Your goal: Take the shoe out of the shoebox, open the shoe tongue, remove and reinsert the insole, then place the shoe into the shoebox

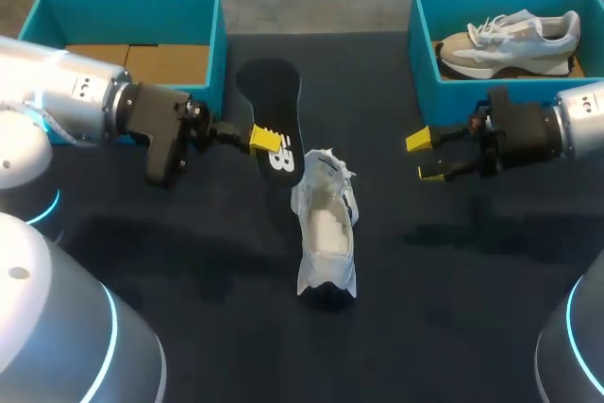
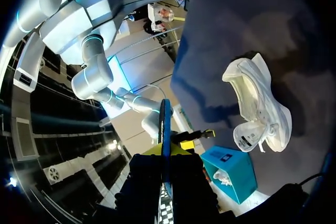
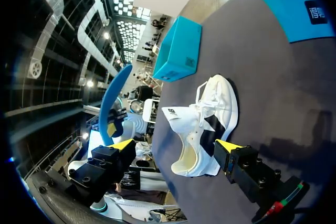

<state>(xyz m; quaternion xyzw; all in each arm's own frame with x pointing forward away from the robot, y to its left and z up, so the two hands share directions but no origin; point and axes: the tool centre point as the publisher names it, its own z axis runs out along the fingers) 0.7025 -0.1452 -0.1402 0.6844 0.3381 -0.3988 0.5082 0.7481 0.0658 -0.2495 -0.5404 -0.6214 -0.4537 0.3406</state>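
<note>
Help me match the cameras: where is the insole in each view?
Head view: insole held by the left gripper, up-left of the white shoe.
Left wrist view: insole edge-on, clamped in that gripper, shoe beside it.
Right wrist view: insole beyond the shoe.
Shared landmark: the white shoe.

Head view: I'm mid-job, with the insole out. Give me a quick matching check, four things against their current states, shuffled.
Things:
1. insole
2. white shoe
3. right gripper
4. right shoebox

States:
A. holds a second shoe
B. open, holding nothing
C. clamped in the left gripper
D. lying on the table between the arms, tongue pulled open

Pairs: 1-C, 2-D, 3-B, 4-A
</note>
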